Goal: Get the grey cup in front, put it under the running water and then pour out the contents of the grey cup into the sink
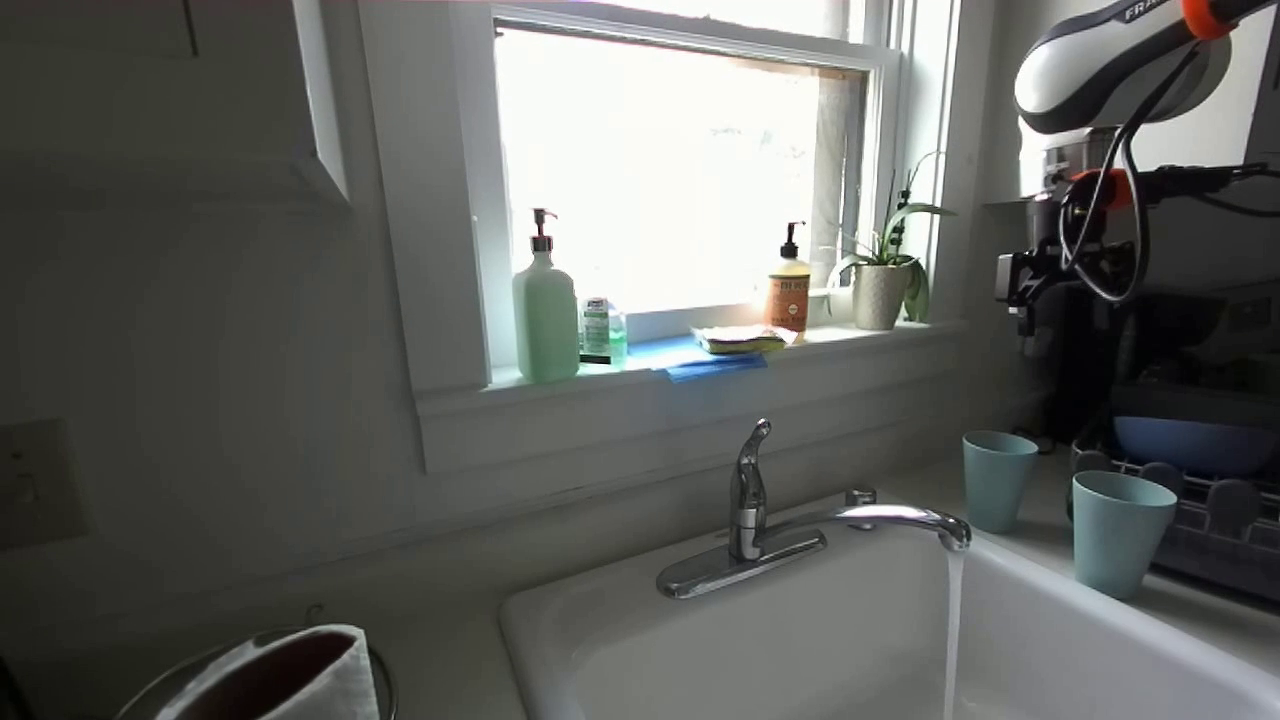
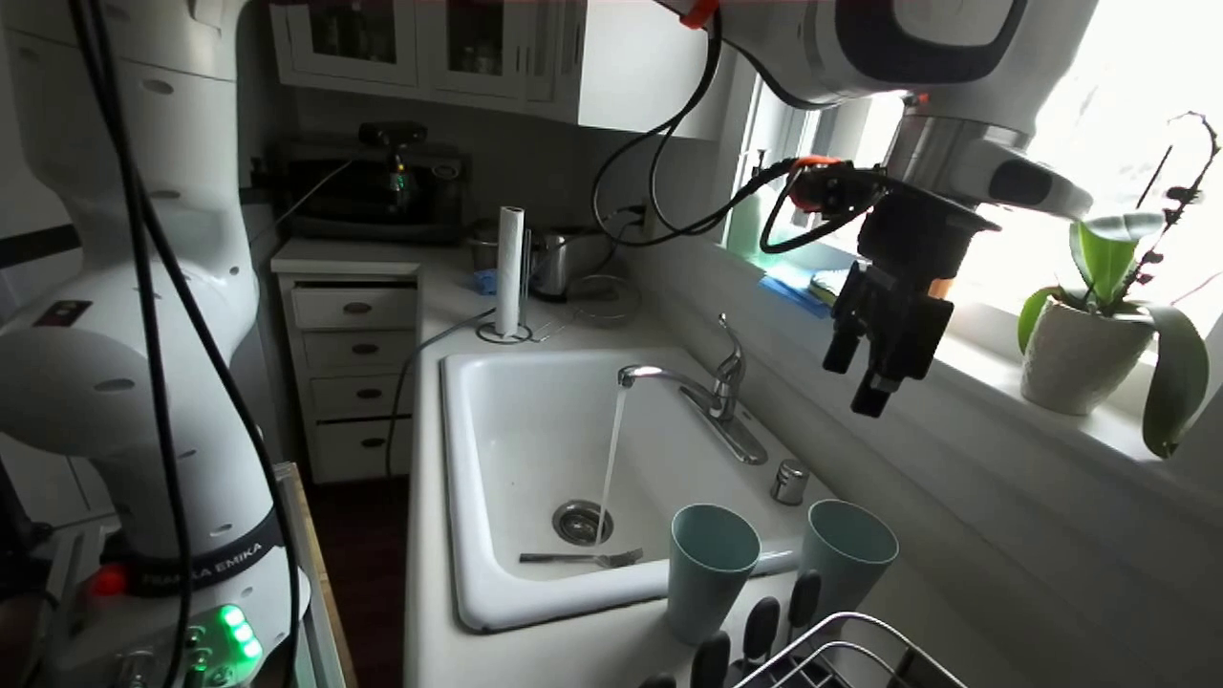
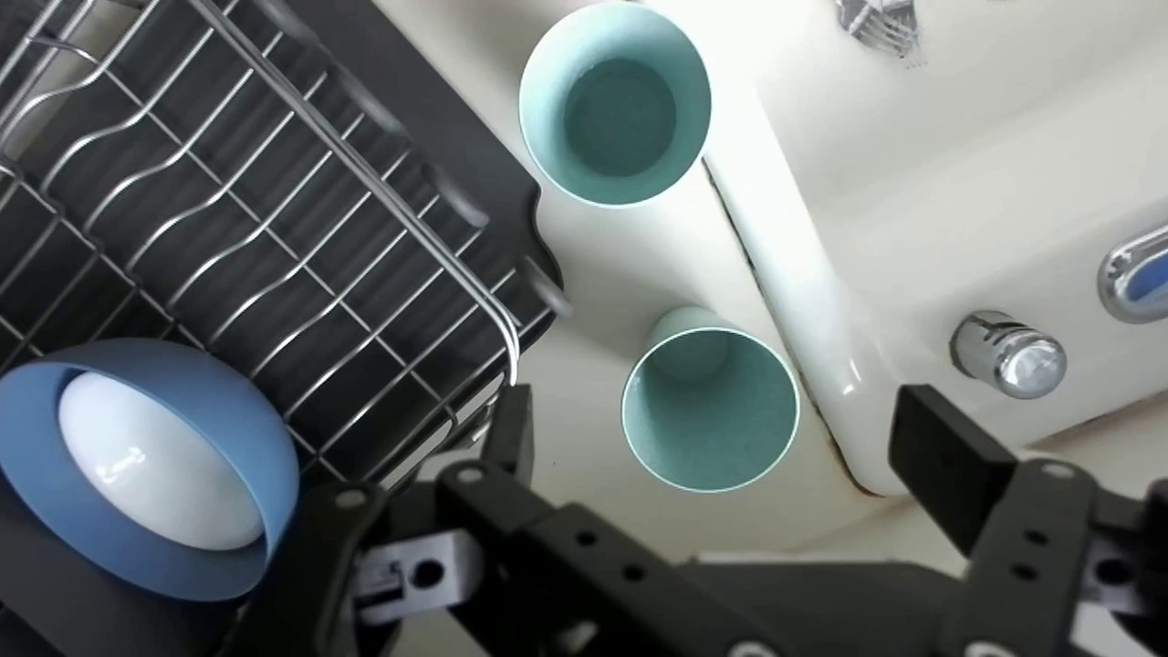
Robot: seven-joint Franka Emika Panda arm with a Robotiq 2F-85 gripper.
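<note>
The grey cup point(image 3: 712, 420), a plain teal-grey tumbler, stands upright on the counter between the sink and the dish rack, nearer the window wall; it shows in both exterior views point(image 1: 998, 485) point(image 2: 850, 547). Beside it stands a similar, larger-looking tumbler point(image 3: 616, 119), nearer the camera in an exterior view point(image 1: 1118, 540). My gripper point(image 2: 860, 375) hangs well above the counter. Its fingers are spread wide in the wrist view, the grey cup appearing below the gap, nothing held. Running water point(image 1: 952, 630) falls from the chrome spout into the white sink point(image 2: 461, 478).
A dark dish rack point(image 3: 301, 228) with a blue bowl point(image 3: 228, 411) borders the cups. The faucet point(image 2: 728, 382) and a chrome cap point(image 2: 789, 481) rise from the sink's back ledge. A potted plant point(image 2: 1084, 354) and bottles line the sill. A fork point(image 2: 616, 558) lies in the sink.
</note>
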